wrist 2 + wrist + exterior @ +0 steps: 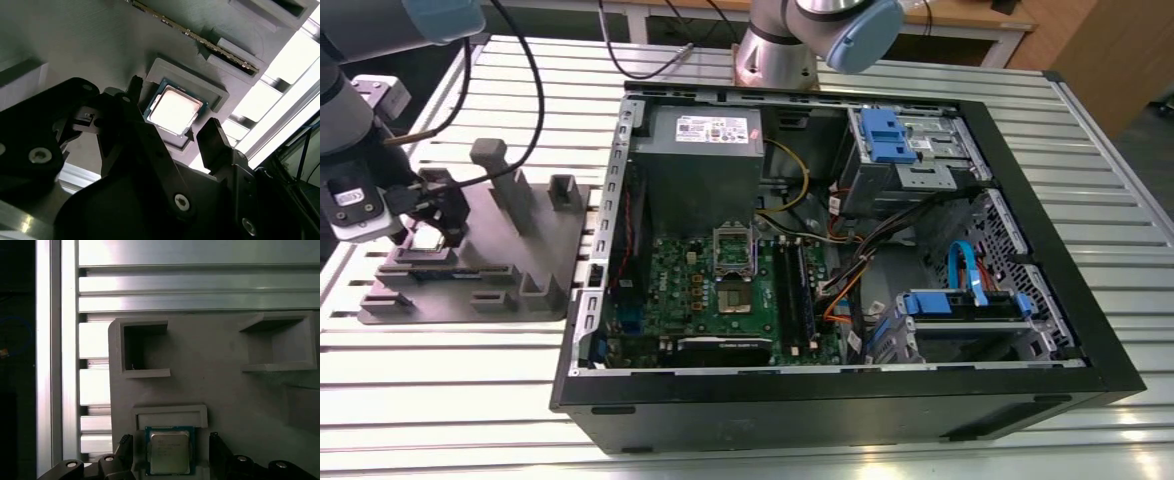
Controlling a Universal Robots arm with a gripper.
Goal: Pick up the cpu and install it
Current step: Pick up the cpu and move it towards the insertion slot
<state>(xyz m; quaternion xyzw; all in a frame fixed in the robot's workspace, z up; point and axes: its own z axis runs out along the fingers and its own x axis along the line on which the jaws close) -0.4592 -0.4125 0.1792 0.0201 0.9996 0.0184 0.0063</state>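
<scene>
The cpu (174,110) (169,450), a small square chip with a silvery top, lies flat in a shallow recess of the grey block fixture (520,255) (225,390). My gripper (434,222) (174,106) (169,439) hangs just over it at the exterior view's left, open. One black finger (135,87) stands on one side of the chip and the other finger (214,137) on the opposite side, each with a small gap to the chip's edge. The green motherboard's socket frame (732,268) lies inside the open computer case (854,405).
The fixture has upright posts (490,155) and square pockets (142,347) around the chip's seat. A thin long board (190,35) lies in a slot of the fixture. Another arm's base (781,55) and black cables (534,70) stand behind the case on the slatted metal table (454,400).
</scene>
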